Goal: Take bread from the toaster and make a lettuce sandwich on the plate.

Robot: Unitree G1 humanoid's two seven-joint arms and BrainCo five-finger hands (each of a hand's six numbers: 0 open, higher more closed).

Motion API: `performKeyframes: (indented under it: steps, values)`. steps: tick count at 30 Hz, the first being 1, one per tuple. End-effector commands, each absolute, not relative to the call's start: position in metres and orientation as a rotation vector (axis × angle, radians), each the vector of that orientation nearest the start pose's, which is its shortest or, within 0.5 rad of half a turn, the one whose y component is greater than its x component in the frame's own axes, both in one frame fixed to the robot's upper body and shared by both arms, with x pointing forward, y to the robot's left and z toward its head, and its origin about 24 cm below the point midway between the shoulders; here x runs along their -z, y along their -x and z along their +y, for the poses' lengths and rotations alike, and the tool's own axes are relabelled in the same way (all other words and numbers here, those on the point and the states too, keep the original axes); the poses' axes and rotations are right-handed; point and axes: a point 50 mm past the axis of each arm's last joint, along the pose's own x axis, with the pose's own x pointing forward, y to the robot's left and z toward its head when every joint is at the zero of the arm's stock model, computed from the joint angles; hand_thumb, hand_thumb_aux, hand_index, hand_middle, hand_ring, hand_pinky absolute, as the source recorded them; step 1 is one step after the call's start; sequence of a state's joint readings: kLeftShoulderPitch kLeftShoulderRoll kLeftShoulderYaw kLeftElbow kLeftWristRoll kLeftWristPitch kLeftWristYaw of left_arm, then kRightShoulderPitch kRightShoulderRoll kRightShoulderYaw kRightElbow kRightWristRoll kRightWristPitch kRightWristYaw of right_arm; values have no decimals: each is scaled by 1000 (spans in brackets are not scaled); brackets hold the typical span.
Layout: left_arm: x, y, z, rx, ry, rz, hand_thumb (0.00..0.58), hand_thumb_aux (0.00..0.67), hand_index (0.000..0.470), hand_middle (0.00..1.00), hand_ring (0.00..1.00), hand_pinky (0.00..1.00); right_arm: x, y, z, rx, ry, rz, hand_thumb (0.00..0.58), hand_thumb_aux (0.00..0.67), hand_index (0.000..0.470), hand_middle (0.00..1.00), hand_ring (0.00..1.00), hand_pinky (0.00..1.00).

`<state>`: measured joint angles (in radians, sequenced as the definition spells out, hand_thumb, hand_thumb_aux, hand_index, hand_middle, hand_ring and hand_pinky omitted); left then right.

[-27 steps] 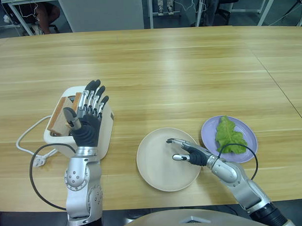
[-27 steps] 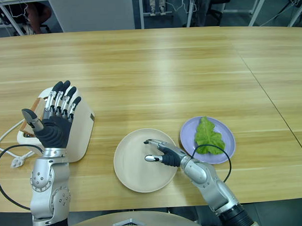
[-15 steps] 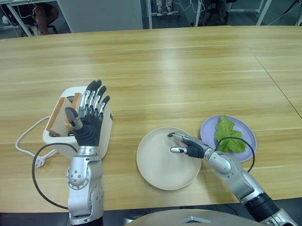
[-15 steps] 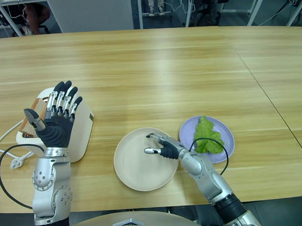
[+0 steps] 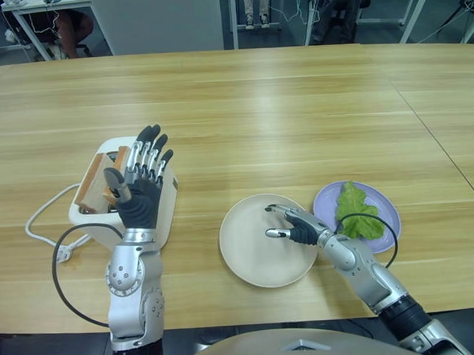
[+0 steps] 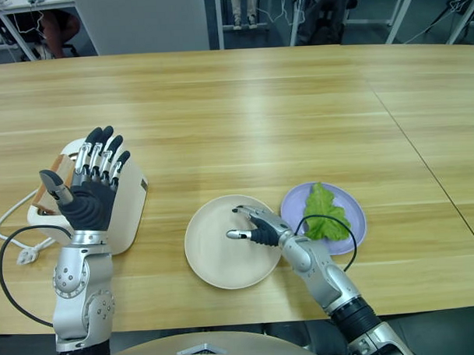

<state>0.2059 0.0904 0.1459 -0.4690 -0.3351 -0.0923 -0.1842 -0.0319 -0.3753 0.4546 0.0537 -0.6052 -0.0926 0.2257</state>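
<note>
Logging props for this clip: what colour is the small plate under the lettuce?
Light purple; the small plate shows best in the left eye view.

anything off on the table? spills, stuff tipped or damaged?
Nothing stands out. Toaster upright with bread in its slots, beige plate intact, lettuce lying on the purple plate, left hand and right hand open, empty.

As your worktop (image 5: 281, 114), you have one wide surface of pale wood planks, grain running left to right, with a joint (image 5: 438, 151) slanting across its right side where a second section butts on. Beyond its far edge you have a plain grey panel (image 5: 165, 20), white-framed desks at left (image 5: 33, 29), centre (image 5: 235, 22) and right (image 5: 418, 19), loose cables (image 5: 289, 8) hanging under the centre desk, and a dark floor (image 5: 380, 24). Light falls evenly.
</note>
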Motion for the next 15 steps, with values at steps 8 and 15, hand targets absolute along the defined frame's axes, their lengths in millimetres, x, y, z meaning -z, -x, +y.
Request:
performKeyframes:
  steps: [8, 15]
  values:
    - [-167, -185, 215, -43, -196, -514, 0, 0, 0, 0, 0, 0, -116, -213, -141, -522, 201, -363, 0, 0, 0, 0, 0, 0]
    - [-211, -170, 242, -271, -1222, -366, 0, 0, 0, 0, 0, 0, -140, -206, -184, -344, 17, -442, 0, 0, 0, 0, 0, 0]
